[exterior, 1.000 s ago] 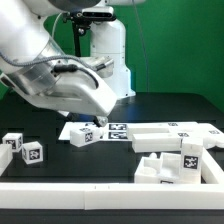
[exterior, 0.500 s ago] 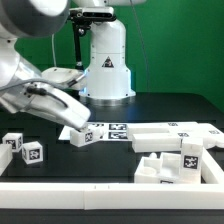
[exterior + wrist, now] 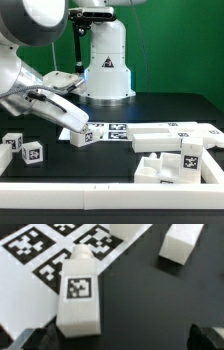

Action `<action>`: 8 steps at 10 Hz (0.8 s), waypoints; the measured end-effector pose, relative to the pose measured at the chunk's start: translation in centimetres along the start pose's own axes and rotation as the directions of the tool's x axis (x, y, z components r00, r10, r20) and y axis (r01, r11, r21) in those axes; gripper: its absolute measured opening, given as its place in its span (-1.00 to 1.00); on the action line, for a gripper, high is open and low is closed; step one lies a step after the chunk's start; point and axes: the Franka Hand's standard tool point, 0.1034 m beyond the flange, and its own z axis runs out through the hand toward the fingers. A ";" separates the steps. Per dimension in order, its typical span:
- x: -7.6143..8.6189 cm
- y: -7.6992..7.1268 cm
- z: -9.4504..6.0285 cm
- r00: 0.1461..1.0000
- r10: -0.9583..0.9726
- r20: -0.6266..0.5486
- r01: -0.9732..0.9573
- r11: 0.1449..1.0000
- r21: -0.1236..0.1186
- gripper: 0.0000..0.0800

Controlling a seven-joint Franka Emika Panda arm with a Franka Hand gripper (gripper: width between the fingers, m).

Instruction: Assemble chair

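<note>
Lower now, the pincer (image 3: pixel 74 125) hangs released over the leg (image 3: pixel 78 291); off-centre between its fingers (image 3: pixel 212 338), it could skid when they close.

Bare table (image 3: pixel 100 162) between small blocks (image 3: pixel 32 152) and piled panels (image 3: pixel 185 158), border rail (image 3: pixel 70 187) alongside.

Pair of small blocks (image 3: pixel 32 152) at the exterior view's left, leg block (image 3: pixel 82 135) mid-table lying partly on the marker board (image 3: pixel 115 128), flat panels (image 3: pixel 172 133) and chunky cluster (image 3: pixel 168 166) at the exterior view's right, border rail (image 3: pixel 70 187) in front.
</note>
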 end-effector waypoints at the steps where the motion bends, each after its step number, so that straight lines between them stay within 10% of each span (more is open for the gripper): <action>1: 0.0 1.3 1.2 0.999 0.028 0.028 -0.028 1.000 0.008 0.62; 8: 0.3 3.3 4.0 0.993 0.087 0.080 -0.088 0.996 0.015 0.62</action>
